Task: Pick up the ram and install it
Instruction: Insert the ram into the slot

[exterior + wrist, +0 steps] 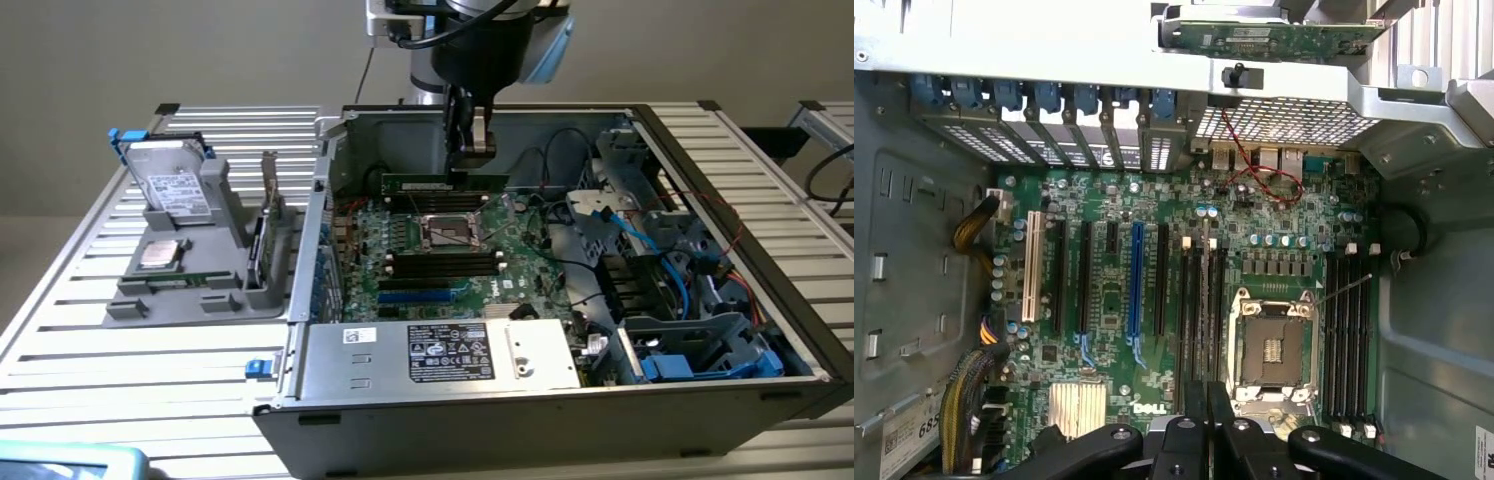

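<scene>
Plainly, the claw (470, 156) is pinching the ram (420, 185) by its top edge, near mid-length, fingers drawn close on it. The ram stands on edge directly under the claw, inside the case (400, 400), low over the board (523, 272), just behind the socket (451, 230). Its long axis runs from the exterior view's left to right, parallel to the slots (441, 262). Whether it is seated I cannot tell.

My black pincer (465, 166) is contrasting with the dark-green ram (445, 185), while the green motherboard (1154, 200) is showing one blue slot (1136, 275), one white slot (1034, 265) and black slots (1084, 275). Blue cables (663, 255) are brightening the grey case (400, 435), and the bench (134, 380) is gleaming in silver ribs.
</scene>
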Motion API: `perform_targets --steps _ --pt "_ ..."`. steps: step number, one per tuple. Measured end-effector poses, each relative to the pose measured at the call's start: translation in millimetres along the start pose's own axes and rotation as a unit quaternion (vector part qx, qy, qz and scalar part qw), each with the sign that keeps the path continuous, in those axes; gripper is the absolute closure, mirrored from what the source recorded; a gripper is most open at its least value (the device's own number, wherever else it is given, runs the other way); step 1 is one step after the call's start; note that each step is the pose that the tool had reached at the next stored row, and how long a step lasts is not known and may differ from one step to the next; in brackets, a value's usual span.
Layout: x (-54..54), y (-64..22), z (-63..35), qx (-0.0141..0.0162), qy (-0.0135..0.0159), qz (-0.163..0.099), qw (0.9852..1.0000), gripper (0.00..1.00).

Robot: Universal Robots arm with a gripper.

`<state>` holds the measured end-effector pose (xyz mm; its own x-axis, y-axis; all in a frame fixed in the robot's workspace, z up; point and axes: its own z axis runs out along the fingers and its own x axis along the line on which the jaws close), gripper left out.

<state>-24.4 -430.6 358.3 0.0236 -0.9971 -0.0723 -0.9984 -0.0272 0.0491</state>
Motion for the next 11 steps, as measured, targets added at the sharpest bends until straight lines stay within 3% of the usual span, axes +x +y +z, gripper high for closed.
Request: perform_targets --steps 6,11 --pt "0.0 0.0 0.2 0.0006 0.0001 0.000 1.0000 0.87" --pt "0.2 -0.1 3.3 0.0096 0.0024 -0.001 1.0000 0.87"
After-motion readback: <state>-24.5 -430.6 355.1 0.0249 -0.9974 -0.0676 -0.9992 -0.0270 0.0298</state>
